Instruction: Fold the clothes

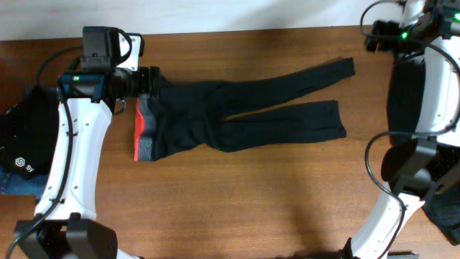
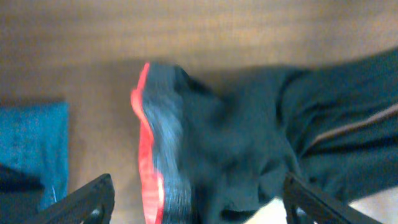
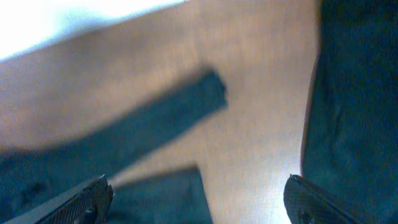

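**Overhead.** Trousers [image 1: 237, 115] lie flat mid-table, waist to the left, legs running right. The red and grey waistband [image 1: 144, 137] is at the left end. The far leg angles towards the far right, and the near leg runs straight, its cuff short of the far one. The left gripper [image 1: 153, 80] sits over the far corner of the waist; from here I cannot tell how its jaws stand. A black garment [image 1: 18, 133] is at the left table edge, with a strip of jeans [image 1: 14, 183] just nearer. The right arm [image 1: 438, 93] is at the far right, and dark cloth [image 1: 404, 101] lies beside it, well apart from the trouser cuffs.

**Left wrist.** View is blurred. The left gripper [image 2: 199, 186] has its fingers [image 2: 87, 199] spread wide, one at each lower corner, clamping nothing. The waist of the trousers [image 2: 249, 143] is bunched below and between them, the waistband [image 2: 149, 162] standing up as a red ridge. The jeans [image 2: 34, 149] are at the left, apart from the waistband. Bare table [image 2: 199, 37] lies beyond.

**Right wrist.** View is blurred. The right gripper [image 3: 198, 186] is spread wide, with only table and a cuff below it. Two trouser cuffs [image 3: 186, 99] show to the left. The dark cloth [image 3: 354, 112] fills the right side.
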Available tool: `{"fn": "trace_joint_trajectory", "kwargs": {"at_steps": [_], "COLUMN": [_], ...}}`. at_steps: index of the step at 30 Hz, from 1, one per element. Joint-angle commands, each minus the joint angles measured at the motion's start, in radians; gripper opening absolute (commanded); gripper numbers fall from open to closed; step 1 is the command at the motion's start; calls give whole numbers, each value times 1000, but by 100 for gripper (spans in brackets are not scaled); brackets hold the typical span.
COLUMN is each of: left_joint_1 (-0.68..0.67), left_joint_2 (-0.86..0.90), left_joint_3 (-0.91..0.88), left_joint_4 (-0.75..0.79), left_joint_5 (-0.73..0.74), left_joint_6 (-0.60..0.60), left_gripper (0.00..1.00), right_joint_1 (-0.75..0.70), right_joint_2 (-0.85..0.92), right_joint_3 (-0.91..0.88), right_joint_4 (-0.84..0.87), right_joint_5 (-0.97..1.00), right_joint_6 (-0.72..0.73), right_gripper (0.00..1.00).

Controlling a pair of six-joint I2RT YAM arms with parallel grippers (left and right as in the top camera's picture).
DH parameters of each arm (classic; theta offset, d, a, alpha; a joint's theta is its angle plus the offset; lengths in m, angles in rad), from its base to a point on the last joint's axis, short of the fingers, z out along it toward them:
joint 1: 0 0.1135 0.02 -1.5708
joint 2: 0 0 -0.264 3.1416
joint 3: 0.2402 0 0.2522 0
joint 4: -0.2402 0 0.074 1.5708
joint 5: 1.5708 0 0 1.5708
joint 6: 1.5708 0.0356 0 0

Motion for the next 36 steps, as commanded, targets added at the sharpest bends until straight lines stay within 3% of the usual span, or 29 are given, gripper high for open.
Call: {"fn": "trace_joint_trajectory", "kwargs": {"at_steps": [1, 5, 9, 18, 29, 33, 36], "left_joint_1": [-1, 0, 0, 0, 0, 0, 0], "left_joint_2": [34, 55, 58, 62, 70, 71, 70], "left_joint_3": [15, 15, 11, -111, -192, -192, -192], "left_joint_4": [-35, -96, -195, -238, -210, -208, -208], "left_joint_5": [-14, -14, -15, -45, -45, -45, -45], "left_joint_6": [-6, -6, -6, -6, -6, -6, -6], "left_gripper": [87, 87, 87, 87, 87, 87, 87], "right_joint_1": [-1, -3, -2, -2, 1, 21, 39], "right_joint_2": [58, 93, 107, 107, 107, 107, 107], "right_joint_3": [-2, -10, -91, -443, -637, -683, -708], "right_joint_4": [-91, -238, -282, -120, 22, 46, 68], "right_joint_5": [54, 55, 54, -17, -119, -122, -121], "right_joint_6": [9, -67, -90, -138, -142, -142, -142], "right_gripper": [94, 94, 95, 94, 88, 74, 50]}}
